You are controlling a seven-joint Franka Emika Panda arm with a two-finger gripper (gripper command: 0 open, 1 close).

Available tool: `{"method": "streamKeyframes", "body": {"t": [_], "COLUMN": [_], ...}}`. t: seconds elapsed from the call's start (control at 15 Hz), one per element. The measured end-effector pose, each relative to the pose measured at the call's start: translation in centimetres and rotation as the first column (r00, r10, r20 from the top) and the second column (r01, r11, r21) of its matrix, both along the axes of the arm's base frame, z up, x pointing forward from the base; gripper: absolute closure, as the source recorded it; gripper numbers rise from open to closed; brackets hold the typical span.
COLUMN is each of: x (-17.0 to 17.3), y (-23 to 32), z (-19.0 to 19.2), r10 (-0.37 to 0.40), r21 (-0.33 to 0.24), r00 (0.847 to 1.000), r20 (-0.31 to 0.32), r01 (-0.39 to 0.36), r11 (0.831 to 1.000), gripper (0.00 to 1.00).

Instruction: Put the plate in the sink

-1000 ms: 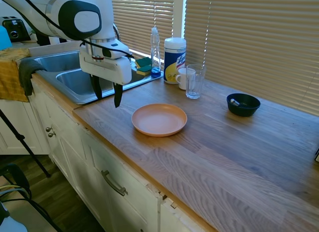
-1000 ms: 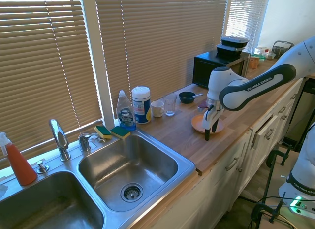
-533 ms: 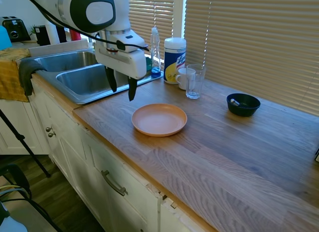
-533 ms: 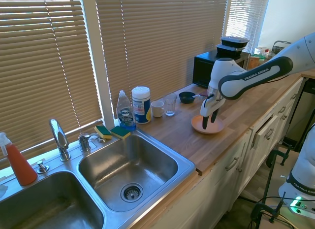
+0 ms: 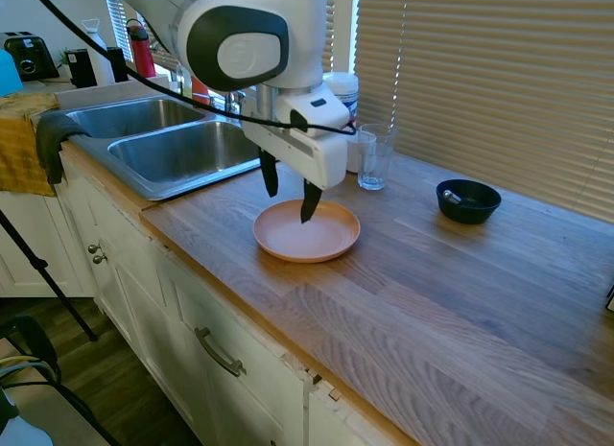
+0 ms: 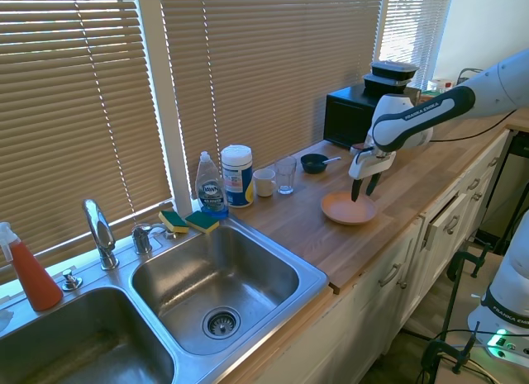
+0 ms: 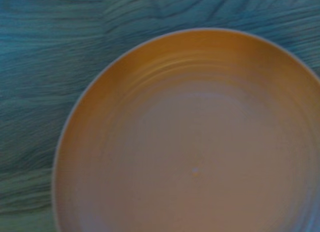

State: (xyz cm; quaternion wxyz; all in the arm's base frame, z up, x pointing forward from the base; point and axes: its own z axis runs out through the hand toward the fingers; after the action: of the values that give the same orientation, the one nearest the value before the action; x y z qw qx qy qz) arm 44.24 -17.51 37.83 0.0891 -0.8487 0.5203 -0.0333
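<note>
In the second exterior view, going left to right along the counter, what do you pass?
Red spray bottle → faucet → sponges → dish soap bottle → wipes canister → mug → glass → dark bowl → plate → gripper, open above the plate.

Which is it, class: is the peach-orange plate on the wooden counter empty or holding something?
Empty. The wrist view shows the plate bare inside, and the first exterior view shows nothing on it; the open gripper hangs above it.
</note>
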Motion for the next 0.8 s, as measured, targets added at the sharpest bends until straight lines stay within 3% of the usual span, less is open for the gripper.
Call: {"method": "streamKeyframes", "body": {"t": [0.4,0.8], "x": [0.8,2.9], "y": [-6.0,-7.9], "z": [-3.2,-5.3], "r10": [-0.044,-0.002], "r21": [0.069,0.131], "r00": [0.999,0.999], "r20": [0.004,0.04], "r01": [0.043,-0.003], "r11": [0.997,0.991], "gripper": [0.0,0.0]}}
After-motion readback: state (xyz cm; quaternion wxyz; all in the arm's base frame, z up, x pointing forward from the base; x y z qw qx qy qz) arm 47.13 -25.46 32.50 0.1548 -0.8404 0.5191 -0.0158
